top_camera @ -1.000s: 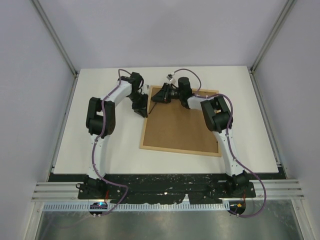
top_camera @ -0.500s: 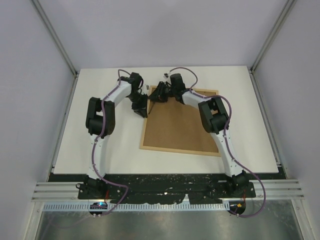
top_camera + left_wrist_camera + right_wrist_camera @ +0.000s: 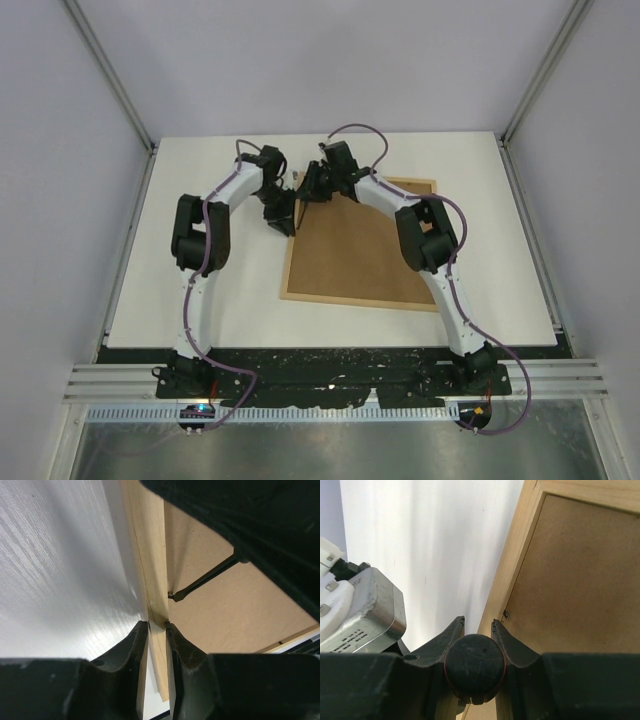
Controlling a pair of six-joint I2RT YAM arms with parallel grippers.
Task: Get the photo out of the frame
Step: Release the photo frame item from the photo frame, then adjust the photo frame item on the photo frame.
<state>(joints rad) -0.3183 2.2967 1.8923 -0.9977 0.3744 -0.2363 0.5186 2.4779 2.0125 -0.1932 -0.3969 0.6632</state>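
The frame (image 3: 360,250) lies face down on the white table, its brown fibreboard back up. The photo is hidden beneath that back. My left gripper (image 3: 283,214) is shut on the frame's left light-wood rail (image 3: 156,555), one finger on each side (image 3: 157,625). My right gripper (image 3: 312,188) hovers at the frame's far left corner, shut on the round black handle of a screwdriver (image 3: 475,667). In the left wrist view the screwdriver's thin shaft (image 3: 205,579) slants down, its tip at the inner edge of the rail. A small metal tab (image 3: 505,614) sits on that edge of the back.
The left arm's grey metal wrist housing (image 3: 365,610) is close beside the right gripper. White table (image 3: 200,290) extends left of and beyond the frame. Enclosure posts and walls (image 3: 110,80) surround the table.
My right arm has turned its gripper at the frame's far left corner beside the left gripper. The left arm has stayed put.
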